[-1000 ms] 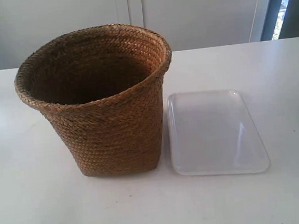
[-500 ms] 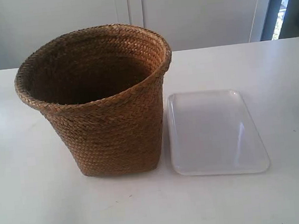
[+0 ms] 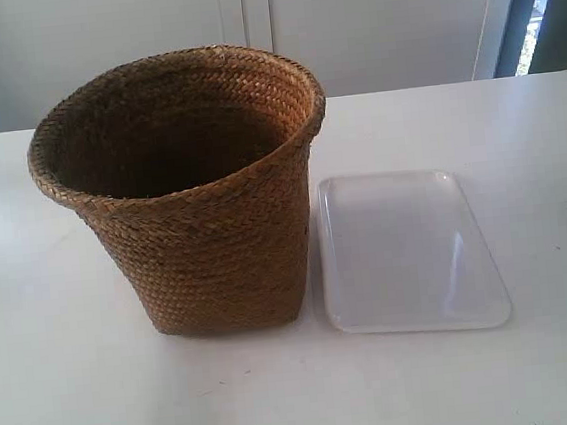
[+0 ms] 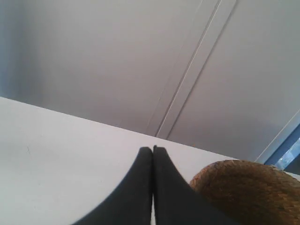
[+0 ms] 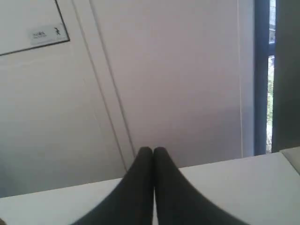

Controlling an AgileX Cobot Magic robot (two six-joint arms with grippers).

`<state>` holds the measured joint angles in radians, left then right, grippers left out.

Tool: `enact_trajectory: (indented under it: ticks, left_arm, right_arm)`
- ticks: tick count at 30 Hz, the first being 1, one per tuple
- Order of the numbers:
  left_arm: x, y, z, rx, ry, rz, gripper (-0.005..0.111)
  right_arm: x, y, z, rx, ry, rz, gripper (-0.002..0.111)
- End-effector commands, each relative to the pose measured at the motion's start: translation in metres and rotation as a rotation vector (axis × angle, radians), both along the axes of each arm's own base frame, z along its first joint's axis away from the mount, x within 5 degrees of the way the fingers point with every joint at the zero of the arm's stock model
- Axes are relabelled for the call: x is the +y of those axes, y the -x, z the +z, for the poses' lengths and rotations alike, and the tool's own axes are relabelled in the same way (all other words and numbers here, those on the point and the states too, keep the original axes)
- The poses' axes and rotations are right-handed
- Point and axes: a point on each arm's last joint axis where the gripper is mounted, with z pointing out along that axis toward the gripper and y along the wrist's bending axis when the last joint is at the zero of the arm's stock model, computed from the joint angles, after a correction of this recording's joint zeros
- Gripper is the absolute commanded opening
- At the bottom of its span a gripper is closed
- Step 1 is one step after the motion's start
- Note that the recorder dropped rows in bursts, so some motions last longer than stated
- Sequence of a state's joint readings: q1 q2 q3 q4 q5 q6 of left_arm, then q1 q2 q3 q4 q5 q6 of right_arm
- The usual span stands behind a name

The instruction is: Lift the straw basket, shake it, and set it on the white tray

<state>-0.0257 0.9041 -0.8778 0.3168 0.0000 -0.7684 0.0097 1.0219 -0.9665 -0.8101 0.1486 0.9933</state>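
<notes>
Straw basket [image 3: 211, 240] stands upright on the white table [image 3: 70, 394], its base just beside the white tray [image 3: 408, 256] and not on it. Left gripper [image 4: 153, 150]: fingers pressed together, nothing between them, basket rim near. Right gripper [image 5: 153, 151]: fingers likewise pressed together, nothing held, facing a pale wall [image 5: 187, 70].

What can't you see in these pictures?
- Exterior view: the inside bottom of the straw basket, lost in dark shadow.
- Exterior view: both arms, outside the picture.
- Left wrist view: most of the basket, cut off by the edge and the shut left hand.
- Right wrist view: words on the wall label, too small to read.
</notes>
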Motion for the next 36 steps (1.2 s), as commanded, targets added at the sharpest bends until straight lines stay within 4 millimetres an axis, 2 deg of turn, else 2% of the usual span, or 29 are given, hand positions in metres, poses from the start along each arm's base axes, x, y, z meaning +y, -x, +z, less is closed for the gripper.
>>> enact_trajectory:
  ticks: [1, 6, 9, 13, 19, 23, 27, 32, 36]
  left_arm:
    - [0.002, -0.035, 0.009, 0.109, -0.163, -0.004, 0.000]
    - [0.007, -0.068, 0.011, 0.303, -0.339, 0.000, 0.000]
    - [0.011, -0.074, 0.015, 0.340, -0.412, 0.020, 0.000]
    - [0.016, -0.077, 0.024, 0.381, -0.460, 0.054, 0.000]
    - [0.014, -0.086, 0.022, 0.470, -0.414, 0.028, 0.000]
    - [-0.002, -0.091, 0.009, 0.542, -0.369, -0.165, 0.000]
    - [-0.011, -0.091, -0.005, 0.644, -0.360, -0.298, 0.000]
    - [-0.012, -0.088, -0.014, 0.743, -0.361, -0.336, 0.000]
    - [-0.018, -0.088, -0.006, 0.711, -0.300, -0.369, 0.000]
  right_arm:
    - [-0.004, -0.029, 0.002, 0.078, 0.063, -0.046, 0.000]
    - [-0.010, -0.059, 0.021, 0.173, 0.249, -0.087, 0.000]
    - [-0.017, -0.069, 0.028, 0.283, 0.338, -0.141, 0.000]
    - [-0.022, -0.077, 0.024, 0.530, 0.450, -0.131, 0.000]
    - [-0.010, -0.087, 0.004, 0.759, 0.337, 0.019, 0.000]
    - [0.005, -0.094, -0.016, 0.890, 0.271, 0.200, 0.000]
    - [0.014, -0.095, -0.028, 0.977, 0.181, 0.283, 0.000]
    - [0.016, -0.094, -0.023, 0.941, 0.157, 0.280, 0.000]
    - [0.020, -0.089, -0.018, 0.920, 0.084, 0.300, 0.000]
